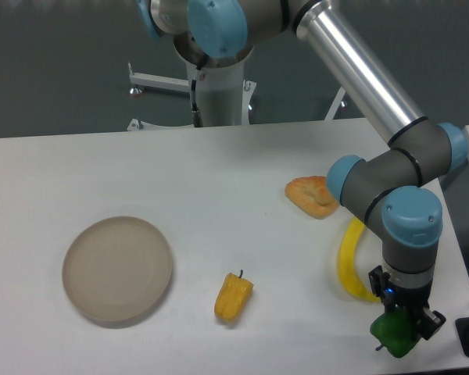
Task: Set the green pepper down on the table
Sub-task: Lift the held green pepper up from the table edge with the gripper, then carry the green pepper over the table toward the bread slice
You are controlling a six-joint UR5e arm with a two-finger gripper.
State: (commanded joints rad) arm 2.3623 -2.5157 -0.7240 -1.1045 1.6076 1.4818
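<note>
Here the pincer point(399, 332) grasps the green pepper point(396, 334), partly hiding it.

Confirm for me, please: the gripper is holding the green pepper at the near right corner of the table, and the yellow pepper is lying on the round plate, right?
Not quite. The camera view shows the yellow pepper lying on the bare table, to the right of the round plate, not on it. The rest holds: the gripper is holding the green pepper at the near right corner.

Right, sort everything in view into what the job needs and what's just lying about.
Job: glossy dark-green bell pepper in the two-finger gripper; flat white table.
Lying about: round beige plate, small yellow pepper, curved yellow banana, orange-rimmed flat piece.
</note>
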